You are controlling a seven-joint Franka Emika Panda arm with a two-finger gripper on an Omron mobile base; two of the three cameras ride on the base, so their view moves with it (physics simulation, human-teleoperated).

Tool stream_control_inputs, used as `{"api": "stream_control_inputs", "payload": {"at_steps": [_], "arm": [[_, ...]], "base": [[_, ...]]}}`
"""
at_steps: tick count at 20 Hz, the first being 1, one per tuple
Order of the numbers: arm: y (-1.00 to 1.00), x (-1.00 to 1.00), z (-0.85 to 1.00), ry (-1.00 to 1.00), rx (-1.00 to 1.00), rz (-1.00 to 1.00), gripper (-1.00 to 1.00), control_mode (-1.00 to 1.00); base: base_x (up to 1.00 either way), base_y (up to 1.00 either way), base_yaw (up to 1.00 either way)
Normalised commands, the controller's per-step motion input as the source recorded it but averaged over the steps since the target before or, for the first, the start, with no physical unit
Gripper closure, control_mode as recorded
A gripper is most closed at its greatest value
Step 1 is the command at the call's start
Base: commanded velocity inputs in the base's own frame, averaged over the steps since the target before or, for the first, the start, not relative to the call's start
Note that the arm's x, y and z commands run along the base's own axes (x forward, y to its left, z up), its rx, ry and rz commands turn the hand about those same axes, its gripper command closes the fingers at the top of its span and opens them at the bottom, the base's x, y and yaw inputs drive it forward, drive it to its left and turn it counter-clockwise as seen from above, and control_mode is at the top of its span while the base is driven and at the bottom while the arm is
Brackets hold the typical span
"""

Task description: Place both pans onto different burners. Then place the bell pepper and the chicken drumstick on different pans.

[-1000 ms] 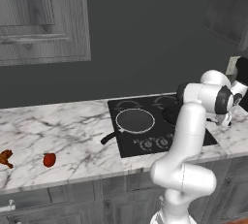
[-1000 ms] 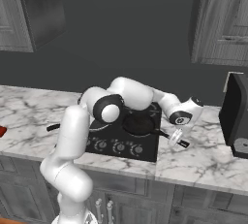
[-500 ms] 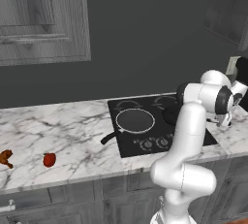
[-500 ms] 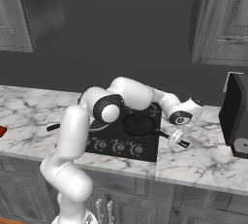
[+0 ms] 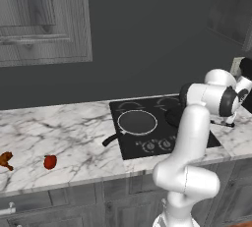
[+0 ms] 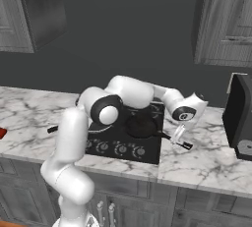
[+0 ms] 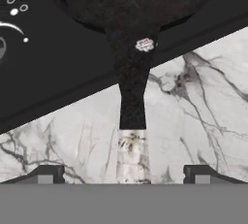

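Two pans sit on separate burners of the black cooktop point(image 5: 129, 151). The pale-rimmed pan point(image 5: 137, 122) is on the left ring, its handle pointing out to the left. The second pan point(image 6: 141, 127) point(image 7: 135, 0) rests on the right side, and its handle point(image 7: 131, 97) reaches out over the marble. My gripper point(image 7: 124, 177) point(image 6: 178, 133) is open just above that handle's end, one fingertip point(image 7: 46, 174) on each side, not touching it. The bell pepper point(image 5: 49, 161) and chicken drumstick point(image 5: 6, 159) lie far left on the counter.
A dark appliance point(image 6: 238, 118) stands on the counter right of the cooktop. Knobs point(image 5: 156, 145) run along the cooktop's front. Grey wall cabinets point(image 5: 44, 19) hang above. My own arm point(image 5: 189, 137) arches over the cooktop's right half.
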Motion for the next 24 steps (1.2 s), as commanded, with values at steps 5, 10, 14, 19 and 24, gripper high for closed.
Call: {"api": "stream_control_inputs", "payload": {"at_steps": [5,10,14,19,24], "arm": [[0.78,0.0,0.53,0.03,-0.07,-0.19,-1.0,-1.0],[0.81,-0.05,0.44,0.04,-0.05,-0.24,-1.0,-1.0],[0.9,-0.08,0.45,0.04,-0.06,-0.33,-1.0,-1.0],[0.83,-0.08,0.53,0.04,-0.08,-0.38,-1.0,-1.0],[0.81,-0.11,0.46,0.0,-0.14,-0.36,-1.0,-1.0]], "base": [[0.0,0.0,0.0],[0.0,0.0,0.0],[0.0,0.0,0.0],[0.0,0.0,0.0],[0.0,0.0,0.0]]}}
